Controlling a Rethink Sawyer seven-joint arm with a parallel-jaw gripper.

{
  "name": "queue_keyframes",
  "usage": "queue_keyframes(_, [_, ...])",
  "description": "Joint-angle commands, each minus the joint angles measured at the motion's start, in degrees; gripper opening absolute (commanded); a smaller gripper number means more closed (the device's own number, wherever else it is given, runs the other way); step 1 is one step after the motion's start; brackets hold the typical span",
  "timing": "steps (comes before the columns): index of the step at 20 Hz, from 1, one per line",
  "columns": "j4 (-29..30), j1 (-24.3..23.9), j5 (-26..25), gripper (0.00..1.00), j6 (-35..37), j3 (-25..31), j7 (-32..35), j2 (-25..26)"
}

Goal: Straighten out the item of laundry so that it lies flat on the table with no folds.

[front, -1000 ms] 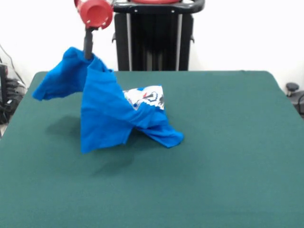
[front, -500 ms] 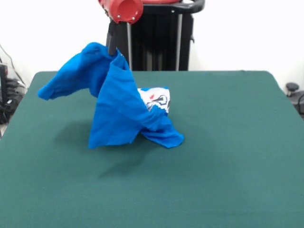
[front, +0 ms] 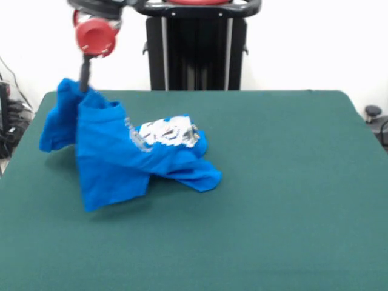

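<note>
Arm enters from the upper left, red wrist end tilted toward the camera. Gripper (front: 83, 85) hangs below it, dark, narrow and upright, tips buried in pinched cloth held off the surface.

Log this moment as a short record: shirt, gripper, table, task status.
shirt: blue T-shirt, bunched and folded, one part lifted, the rest on the table, white print partly showing
gripper: gripper pinching the shirt's raised top at the table's far left in the front view
table: green table, mostly bare
task status: not flat yet
</note>
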Motion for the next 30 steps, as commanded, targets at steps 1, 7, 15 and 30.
queue_keyframes(1, [-0.79, -1.75, -4.15, 0.00, -8.71, 5.24, 1.75, 8.90])
queue_keyframes(7, [-1.51, -6.20, -7.33, 0.00, -13.63, 10.28, -0.61, 11.56])
queue_keyframes(15, [-3.64, -8.90, -10.54, 0.00, -15.01, 15.09, -0.78, 13.77])
queue_keyframes(30, [-6.45, -11.98, -5.75, 1.00, 11.42, 20.42, 0.27, 10.16])
